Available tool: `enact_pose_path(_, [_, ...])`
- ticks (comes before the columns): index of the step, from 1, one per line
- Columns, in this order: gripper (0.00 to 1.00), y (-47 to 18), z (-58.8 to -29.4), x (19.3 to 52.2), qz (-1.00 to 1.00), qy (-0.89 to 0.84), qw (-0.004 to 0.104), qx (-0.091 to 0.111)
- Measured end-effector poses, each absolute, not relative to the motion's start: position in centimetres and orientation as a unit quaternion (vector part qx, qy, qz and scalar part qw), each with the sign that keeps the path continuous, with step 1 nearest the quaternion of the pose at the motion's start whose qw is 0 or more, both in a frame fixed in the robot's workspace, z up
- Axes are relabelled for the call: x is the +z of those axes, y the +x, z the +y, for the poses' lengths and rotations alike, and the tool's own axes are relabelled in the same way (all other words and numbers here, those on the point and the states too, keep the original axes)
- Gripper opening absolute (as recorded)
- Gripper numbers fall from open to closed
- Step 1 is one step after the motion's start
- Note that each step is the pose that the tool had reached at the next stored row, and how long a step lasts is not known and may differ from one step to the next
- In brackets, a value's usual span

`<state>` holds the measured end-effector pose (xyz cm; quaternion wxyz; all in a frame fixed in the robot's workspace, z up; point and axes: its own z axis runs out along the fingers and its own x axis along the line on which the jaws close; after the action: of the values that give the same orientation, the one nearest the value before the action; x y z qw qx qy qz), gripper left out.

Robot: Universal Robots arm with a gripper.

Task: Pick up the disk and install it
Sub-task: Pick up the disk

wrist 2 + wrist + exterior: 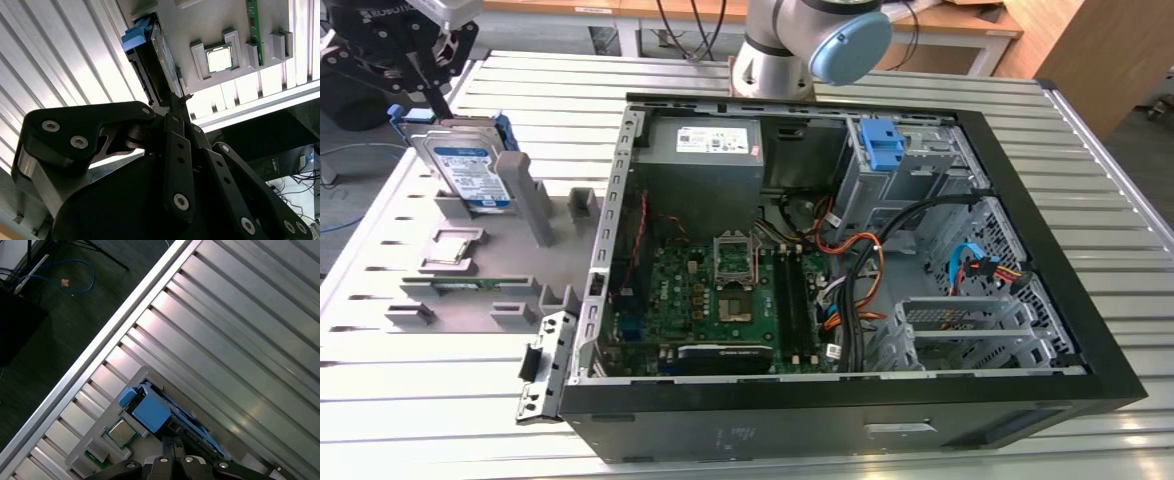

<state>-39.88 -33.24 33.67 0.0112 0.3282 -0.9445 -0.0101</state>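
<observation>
The disk [464, 165], a silver drive with a white-and-blue label and a blue rail bracket, stands on edge in a grey holder [520, 205] at the exterior view's left. My gripper [438, 100] hangs right above it, black fingers pointing down at its top edge. In both wrist views the disk [155, 60] [170, 415] lies edge-on just past the fingertips. The gripper [182, 97] [171, 442] has its fingers drawn together to a point at the disk's end. I cannot see whether they pinch its rim.
The open computer case [1107, 390] lies at the exterior view's right, with a blue latch [883, 145] on its drive cage. The arm's base [794, 50] stands behind it. The grey holder also carries a processor chip [219, 59] and a green memory stick [253, 30]. The ribbed metal table's edge [100, 347] runs nearby.
</observation>
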Motion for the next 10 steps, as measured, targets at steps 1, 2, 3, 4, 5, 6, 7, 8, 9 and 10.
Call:
enact_pose_path(1, [0.11, -39.87, -33.24, 33.67, -0.944, 0.328, 0.011, -0.010])
enact_pose_path(2, [0.11, -39.87, -33.24, 33.67, -0.944, 0.328, 0.011, -0.010])
enact_pose_path(3, [0.11, -39.88, -33.24, 33.67, -0.944, 0.328, 0.011, -0.010])
enact_pose_path(4, [0.11, -39.88, -33.24, 33.67, -0.944, 0.328, 0.011, -0.010])
enact_pose_path(5, [0.11, -39.88, -33.24, 33.67, -0.944, 0.328, 0.011, -0.010])
enact_pose_path(6, [0.11, -39.88, -33.24, 33.67, -0.944, 0.328, 0.011, -0.010])
enact_pose_path(7, [0.11, -39.88, -33.24, 33.67, -0.944, 0.328, 0.011, -0.010])
enact_pose_path(8, [0.11, -39.88, -33.24, 33.67, -0.944, 0.328, 0.011, -0.010])
enact_pose_path(9, [0.11, -39.87, -33.24, 33.67, -0.944, 0.328, 0.011, -0.010])
enact_pose_path(10, [0.11, -39.86, -33.24, 33.67, -0.944, 0.328, 0.011, -0.010])
